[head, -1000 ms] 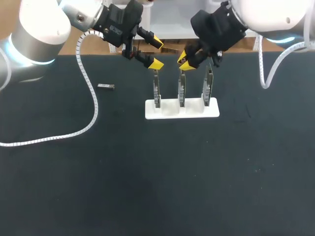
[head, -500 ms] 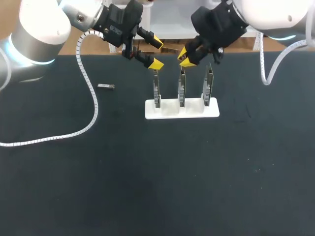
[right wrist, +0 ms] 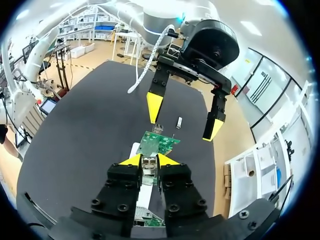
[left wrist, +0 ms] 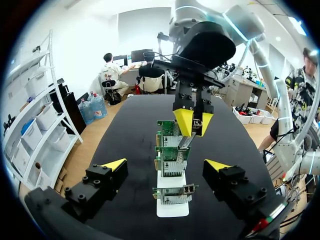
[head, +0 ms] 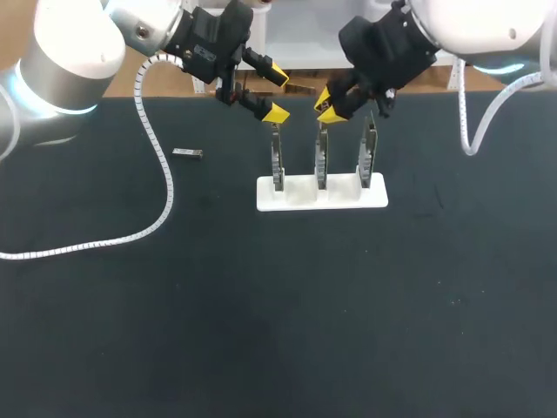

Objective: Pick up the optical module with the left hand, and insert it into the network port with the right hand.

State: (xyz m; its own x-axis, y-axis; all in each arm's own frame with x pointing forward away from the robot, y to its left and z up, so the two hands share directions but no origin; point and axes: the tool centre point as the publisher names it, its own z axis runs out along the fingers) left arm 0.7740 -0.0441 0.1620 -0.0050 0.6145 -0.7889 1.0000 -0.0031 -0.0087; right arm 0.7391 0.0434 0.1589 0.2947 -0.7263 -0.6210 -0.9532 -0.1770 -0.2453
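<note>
Over the desk, my right arm was holding still above the middle card, jaws closed on the module; left jaws hung open nearby. Misaligned, it could jam on entry and bend the card.

Bright overhead light glares on the left arm; table shadows faint
</note>
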